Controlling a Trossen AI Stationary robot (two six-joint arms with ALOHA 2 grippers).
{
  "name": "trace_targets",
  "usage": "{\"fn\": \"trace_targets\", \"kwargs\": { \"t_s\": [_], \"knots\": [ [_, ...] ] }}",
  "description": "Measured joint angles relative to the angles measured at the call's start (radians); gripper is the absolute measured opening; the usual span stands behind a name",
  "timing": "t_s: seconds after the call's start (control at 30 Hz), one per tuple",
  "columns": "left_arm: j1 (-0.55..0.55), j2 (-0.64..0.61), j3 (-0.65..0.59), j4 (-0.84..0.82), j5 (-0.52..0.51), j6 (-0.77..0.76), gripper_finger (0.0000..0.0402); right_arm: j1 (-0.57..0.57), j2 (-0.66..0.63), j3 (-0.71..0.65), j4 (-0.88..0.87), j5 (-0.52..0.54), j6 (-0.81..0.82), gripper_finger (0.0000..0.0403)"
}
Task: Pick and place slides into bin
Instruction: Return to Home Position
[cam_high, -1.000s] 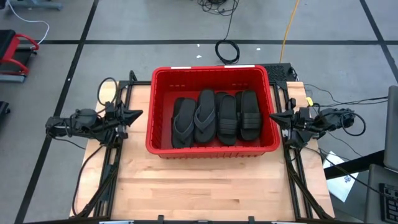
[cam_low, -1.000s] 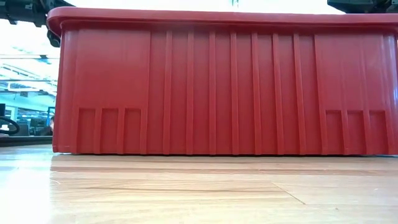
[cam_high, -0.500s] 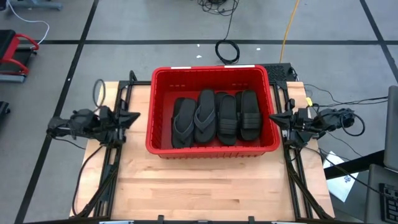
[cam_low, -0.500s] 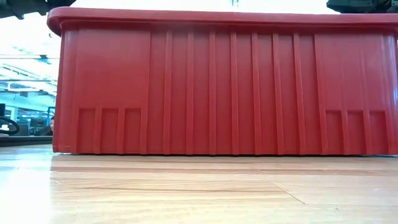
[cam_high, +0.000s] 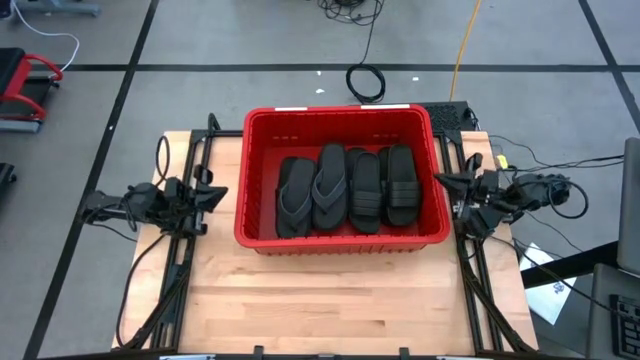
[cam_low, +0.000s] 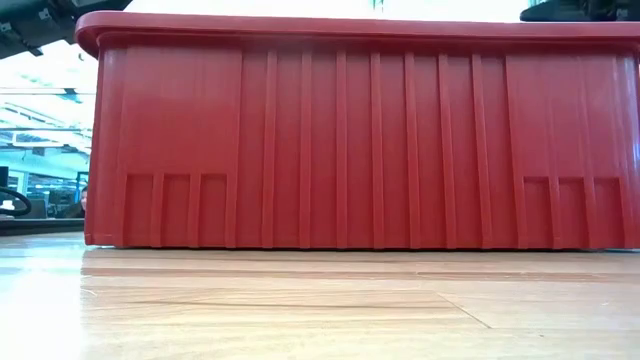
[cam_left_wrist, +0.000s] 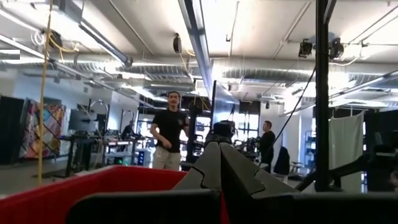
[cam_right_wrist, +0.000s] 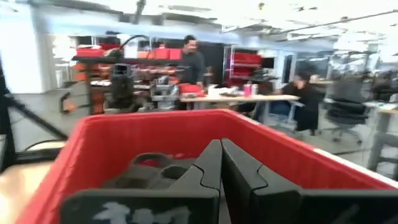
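Observation:
The red bin (cam_high: 340, 120) stands in the middle of the table. Several black slides (cam_high: 348, 190) lie side by side in it, soles down on what is below them. My left gripper (cam_high: 220, 192) is shut and empty. It hovers just off the bin's left wall and points at it. My right gripper (cam_high: 438, 182) is also shut and empty, just off the bin's right wall. The left wrist view shows the shut fingers (cam_left_wrist: 221, 165) above the bin's rim (cam_left_wrist: 74, 186). The right wrist view looks past the shut fingers (cam_right_wrist: 221, 162) into the bin at the slides (cam_right_wrist: 149, 171).
The low view shows the bin's near ribbed wall (cam_low: 360, 150) and bare wooden tabletop (cam_low: 320, 310) in front of it. Black frame rails (cam_high: 180, 270) run along both table sides. Cables lie on the floor beyond the far edge. People stand in the room behind.
My left arm has risen a little beside the bin. Its gripper has tipped upward and turned about its own line, and stays shut. The cable loop at its wrist has swung round. The bin and the slides have kept still.

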Motion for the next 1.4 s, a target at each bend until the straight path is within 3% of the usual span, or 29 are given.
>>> {"fn": "trace_targets", "kwargs": {
  "t_s": [0.07,0.17,0.27,0.6,0.87,1.07,1.4],
  "knots": [
    [0.0,0.0,0.003,0.003,-0.004,0.02,0.0001,0.0,0.0,0.001,-0.009,-0.061,-0.001,0.0],
    [0.001,0.0,0.003,-0.018,-0.015,0.019,0.0,0.0,0.004,-0.022,-0.015,-0.344,0.102,0.0],
    [0.001,0.0,0.003,-0.039,-0.016,0.013,0.0,0.0,0.0,-0.094,-0.001,-0.444,0.232,0.0],
    [0.001,0.0,0.003,-0.04,-0.02,-0.004,0.0,0.0,0.0,-0.385,0.665,-0.437,0.104,0.0],
    [0.001,-0.001,0.004,-0.039,-0.025,-0.016,0.0,0.0,0.0,-0.419,0.76,-0.407,0.02,0.0],
    [0.001,-0.001,0.004,-0.047,-0.019,-0.098,0.0,0.0,0.0,-0.419,0.876,-0.456,0.02,0.0],
    [0.001,0.0,0.004,-0.051,-0.01,-0.097,0.0002,0.0,0.0,-0.417,0.865,-0.433,0.003,0.0]
  ]
}}
